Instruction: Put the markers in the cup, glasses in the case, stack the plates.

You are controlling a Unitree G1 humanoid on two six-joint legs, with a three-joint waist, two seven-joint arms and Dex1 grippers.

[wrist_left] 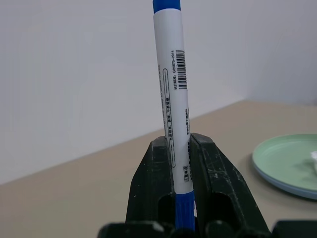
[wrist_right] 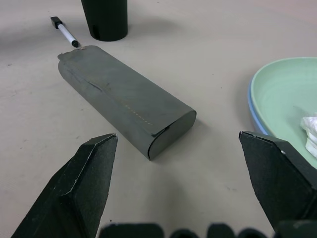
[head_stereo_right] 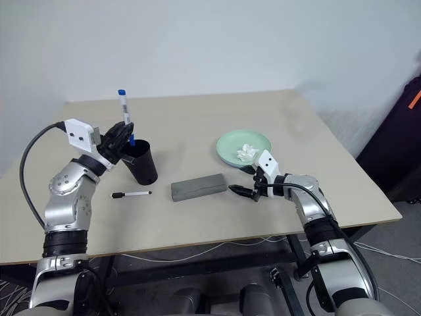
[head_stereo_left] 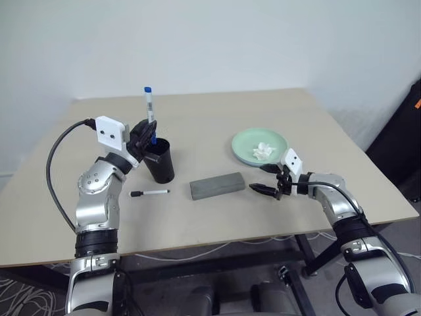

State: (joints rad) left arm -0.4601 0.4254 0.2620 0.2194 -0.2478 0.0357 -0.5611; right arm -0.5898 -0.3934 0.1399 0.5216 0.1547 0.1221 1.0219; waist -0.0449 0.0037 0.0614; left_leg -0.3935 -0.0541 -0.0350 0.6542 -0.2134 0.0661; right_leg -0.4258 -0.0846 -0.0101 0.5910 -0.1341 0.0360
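Note:
My left gripper [head_stereo_left: 146, 135] is shut on the blue-capped marker [head_stereo_left: 149, 105]. It holds the marker upright, cap down, with the lower end at the rim of the black cup [head_stereo_left: 161, 164]. The black-capped marker [head_stereo_left: 150, 193] lies flat on the table just in front of the cup. To its right lies the dark grey case [head_stereo_left: 217, 185], closed. My right gripper [head_stereo_left: 258, 179] stands open just off the case's right end, nothing between its fingers. The mint green plate [head_stereo_left: 247, 141] rests on the light blue plate [wrist_right: 253, 115] behind that gripper. The glasses are out of view.
A crumpled white lump [head_stereo_left: 263, 151] lies in the green plate. The beige table [head_stereo_left: 217, 118] has bare room at the back and along the front edge. A dark object stands beyond the table's right side.

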